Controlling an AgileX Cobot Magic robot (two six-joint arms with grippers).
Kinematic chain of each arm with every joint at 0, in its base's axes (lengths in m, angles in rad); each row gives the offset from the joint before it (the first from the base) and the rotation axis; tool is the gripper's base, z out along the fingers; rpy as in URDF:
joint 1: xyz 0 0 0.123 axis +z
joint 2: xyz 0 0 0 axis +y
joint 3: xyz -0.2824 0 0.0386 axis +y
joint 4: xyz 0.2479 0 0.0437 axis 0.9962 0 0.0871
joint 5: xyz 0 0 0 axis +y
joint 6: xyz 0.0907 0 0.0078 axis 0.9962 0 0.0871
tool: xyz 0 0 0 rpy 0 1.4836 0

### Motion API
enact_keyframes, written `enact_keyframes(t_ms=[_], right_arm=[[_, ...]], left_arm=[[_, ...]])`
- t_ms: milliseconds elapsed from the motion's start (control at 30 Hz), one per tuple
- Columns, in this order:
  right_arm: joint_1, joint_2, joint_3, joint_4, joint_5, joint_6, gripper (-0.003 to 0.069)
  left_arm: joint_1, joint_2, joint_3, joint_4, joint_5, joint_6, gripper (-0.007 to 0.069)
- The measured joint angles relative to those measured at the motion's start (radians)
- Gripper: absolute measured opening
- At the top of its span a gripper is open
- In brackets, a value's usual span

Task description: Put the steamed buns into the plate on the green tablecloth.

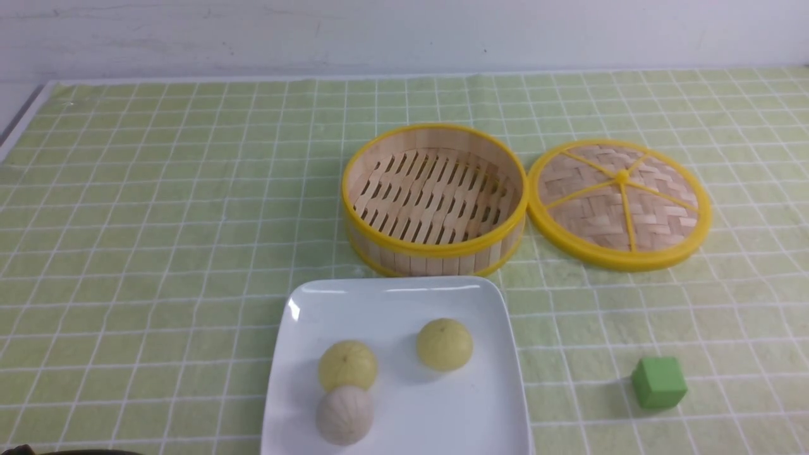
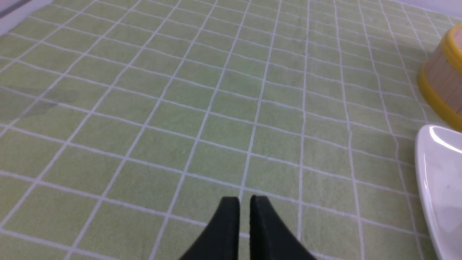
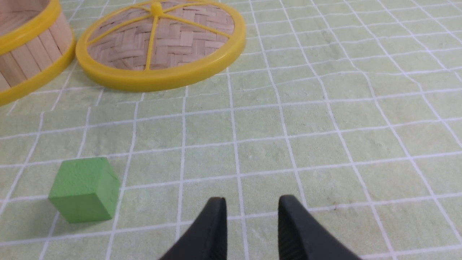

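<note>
Checking my left fingers (image 2: 244, 206) first: nearly pressed together, only a sliver of gap, nothing between them, hovering over bare green tablecloth (image 2: 180, 108). My right fingers (image 3: 251, 207) are parted a little, a clear gap, also holding nothing, cloth under them too.

Outward from there: the plate (image 1: 404, 291) sits on the cloth at the near middle of the desk. All three steamed buns are in it. One yellow bun (image 1: 444, 344) sits alone toward the plate's right side; the other yellow bun (image 1: 347, 365) touches the greyish bun (image 1: 344, 414) just nearer me. The steamer basket (image 1: 435, 249) stands just beyond the plate, slats bare, nothing inside. Its lid (image 1: 620, 202) lies flat to the basket's right, rims about touching. A green cube (image 1: 658, 382) sits on the cloth right of the plate, well apart.

Only the front view shows the buns. Left wrist view catches just a plate corner and a bit of basket wall. Right wrist view shows lid, cube, basket edge; no plate.
</note>
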Motion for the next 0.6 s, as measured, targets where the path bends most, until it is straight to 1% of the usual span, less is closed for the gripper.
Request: enact_keyframes(t_ms=[600], right_arm=[[0.000, 0.000, 0.000, 0.000, 0.000, 0.000, 0.0237]], left_arm=[[0.000, 0.000, 0.000, 0.000, 0.000, 0.000, 0.0097]])
